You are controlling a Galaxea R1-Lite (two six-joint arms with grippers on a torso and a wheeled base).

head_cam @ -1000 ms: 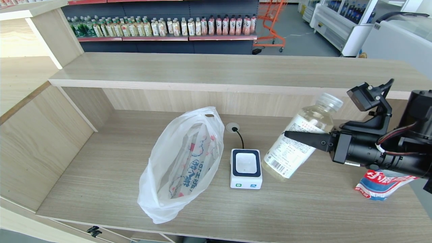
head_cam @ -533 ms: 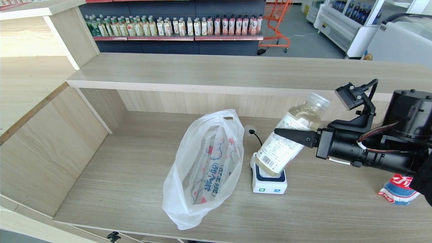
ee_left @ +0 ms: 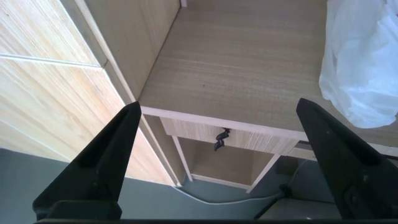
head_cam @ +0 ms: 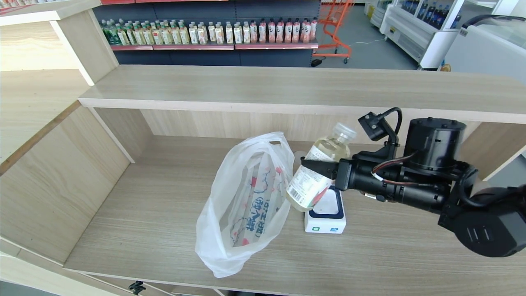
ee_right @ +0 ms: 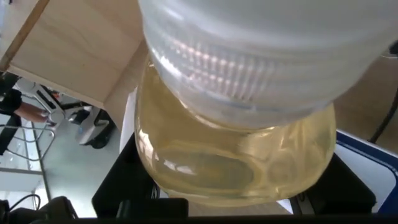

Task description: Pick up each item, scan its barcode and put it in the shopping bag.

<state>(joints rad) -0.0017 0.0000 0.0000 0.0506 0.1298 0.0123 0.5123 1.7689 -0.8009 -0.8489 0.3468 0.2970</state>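
Bare counter [head_cam: 135, 213] left of shopping bag [head_cam: 242, 205] and right of scanner [head_cam: 326, 216]; bottle [head_cam: 314, 176] fills the gap between them; ledge [head_cam: 287, 88] bounds the rear.

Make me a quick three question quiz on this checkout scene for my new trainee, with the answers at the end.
1. True or false: the right pincer holds the clear plastic bottle of pale yellow liquid upright.
2. The left pincer is: A) open B) shut on a can C) shut on a cloth.
3. Fill in: the white box with a dark blue frame beneath the bottle is the barcode ______.
Key: 1 false, it is tilted. 2 A. 3 scanner.
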